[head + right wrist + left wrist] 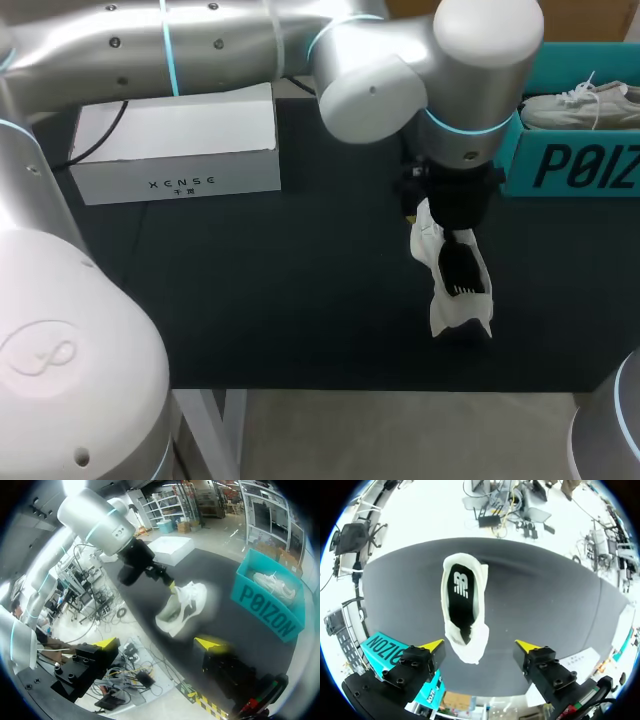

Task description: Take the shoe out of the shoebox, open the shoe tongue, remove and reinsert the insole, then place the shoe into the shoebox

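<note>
While the left gripper (480, 646) hangs wide open over the shoe (455, 275), lying on the table (250, 300) outside the shoebox (580, 165), a skewed pinch could grab more than the insole (460, 597) or shove the shoe towards the near edge; the right gripper (157, 642) is open too, well apart; another shoe (575, 105) lies in the shoebox, a white box (180, 150) far off

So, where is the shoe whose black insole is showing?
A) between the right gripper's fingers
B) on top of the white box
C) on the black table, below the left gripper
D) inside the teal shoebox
C: the shoe lies on the black table below the left gripper, which is open and apart from it; the teal shoebox holds a second shoe.
</note>
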`<state>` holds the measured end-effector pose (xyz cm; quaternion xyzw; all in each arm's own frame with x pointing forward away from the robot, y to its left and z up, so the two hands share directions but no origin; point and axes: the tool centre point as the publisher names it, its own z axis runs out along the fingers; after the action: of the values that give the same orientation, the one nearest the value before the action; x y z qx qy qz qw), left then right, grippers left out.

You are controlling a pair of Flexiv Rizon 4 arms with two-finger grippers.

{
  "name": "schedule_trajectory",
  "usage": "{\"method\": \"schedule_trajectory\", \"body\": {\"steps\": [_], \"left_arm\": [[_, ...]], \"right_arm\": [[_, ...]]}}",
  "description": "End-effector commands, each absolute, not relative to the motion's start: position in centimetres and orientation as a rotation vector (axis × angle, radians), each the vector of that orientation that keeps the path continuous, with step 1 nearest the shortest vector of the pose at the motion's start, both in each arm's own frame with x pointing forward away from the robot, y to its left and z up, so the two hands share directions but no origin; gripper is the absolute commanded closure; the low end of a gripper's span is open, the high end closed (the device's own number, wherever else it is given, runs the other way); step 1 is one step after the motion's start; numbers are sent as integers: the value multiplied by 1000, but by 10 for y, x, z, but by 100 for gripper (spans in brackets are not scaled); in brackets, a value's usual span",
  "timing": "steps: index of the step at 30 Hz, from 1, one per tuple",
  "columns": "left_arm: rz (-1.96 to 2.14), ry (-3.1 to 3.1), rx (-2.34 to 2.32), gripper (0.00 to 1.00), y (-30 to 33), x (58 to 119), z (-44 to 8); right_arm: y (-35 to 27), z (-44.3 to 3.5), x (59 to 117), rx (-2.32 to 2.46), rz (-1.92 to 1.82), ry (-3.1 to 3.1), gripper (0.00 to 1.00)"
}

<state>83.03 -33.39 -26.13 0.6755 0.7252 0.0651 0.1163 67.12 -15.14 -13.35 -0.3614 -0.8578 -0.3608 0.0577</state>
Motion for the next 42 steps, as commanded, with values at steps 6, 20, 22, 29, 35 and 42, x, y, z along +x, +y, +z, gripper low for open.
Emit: {"method": "schedule_trajectory", "body": {"steps": [6, 20, 22, 29, 35, 42], "left_arm": [[142, 2125, 2014, 100, -341, 873, -293], [47, 2119, 2077, 100, -369, 856, -318], [27, 2129, 2087, 100, -369, 847, -327], [-48, 2163, 2094, 100, -373, 820, -347], [-14, 2151, 2051, 100, -377, 822, -326], [50, 2117, 1980, 100, -374, 837, -296]], "right_arm": [[-152, -134, 672, -1096, -1089, -2600, 0], [-152, -134, 672, -1096, -1089, -2600, 0], [-152, -134, 672, -1096, -1089, -2600, 0], [-152, -134, 672, -1096, -1089, -2600, 0], [-152, -134, 672, -1096, -1089, -2600, 0], [-152, -134, 672, -1096, -1089, -2600, 0]]}}
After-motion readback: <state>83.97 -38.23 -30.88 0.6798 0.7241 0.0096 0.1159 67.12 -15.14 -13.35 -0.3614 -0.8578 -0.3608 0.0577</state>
